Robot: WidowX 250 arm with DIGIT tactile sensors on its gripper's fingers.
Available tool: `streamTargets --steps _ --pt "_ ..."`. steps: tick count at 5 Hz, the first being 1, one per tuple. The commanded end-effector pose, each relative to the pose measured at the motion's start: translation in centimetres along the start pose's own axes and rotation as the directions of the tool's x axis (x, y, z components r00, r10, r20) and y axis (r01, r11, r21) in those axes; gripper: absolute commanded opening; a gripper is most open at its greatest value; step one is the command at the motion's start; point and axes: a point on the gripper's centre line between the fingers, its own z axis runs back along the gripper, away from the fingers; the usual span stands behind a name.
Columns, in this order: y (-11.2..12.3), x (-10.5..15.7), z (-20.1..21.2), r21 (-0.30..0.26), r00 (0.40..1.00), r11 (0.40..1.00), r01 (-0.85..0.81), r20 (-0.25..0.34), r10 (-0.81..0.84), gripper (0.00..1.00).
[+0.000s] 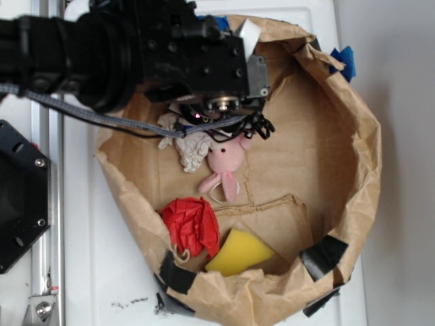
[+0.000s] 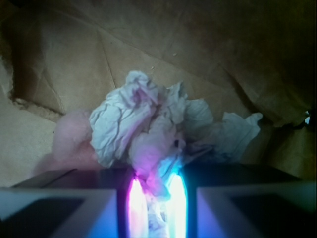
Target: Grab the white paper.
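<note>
Look at the wrist view first: your tool is closed narrow on a bit of the white paper, which sits pinched between the two glowing pads, so the grab looks mostly done. From outside, the paper wad is under the black arm, at about 9 o'clock from the pink bunny and touching it, inside the big brown paper bowl. I think what is left is lifting it up; the red paper ball and yellow sponge lie at about 6 o'clock, right next to each other.
</note>
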Motion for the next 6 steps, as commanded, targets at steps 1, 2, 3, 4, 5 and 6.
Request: streamTargets --steps 1,2,3,4,5,6 --pt "-0.1 1.0 1.4 -0.042 1.000 0.999 -0.004 0.002 0.004 0.00" --pt "-1.1 1.5 3.0 -0.078 1.000 0.997 0.017 -0.009 -0.017 0.00" --pt "-2.2 1.6 6.6 -0.178 0.984 0.969 0.174 -0.002 -0.177 0.00" --pt "-2.3 1.0 9.6 -0.216 0.954 0.932 0.291 -0.004 -0.299 0.00" --pt "-1.2 0.1 12.0 -0.251 0.914 0.886 0.391 -0.006 -0.405 0.00" --pt "-0.6 -0.2 13.5 -0.239 0.909 0.879 0.413 0.039 -0.416 0.00"
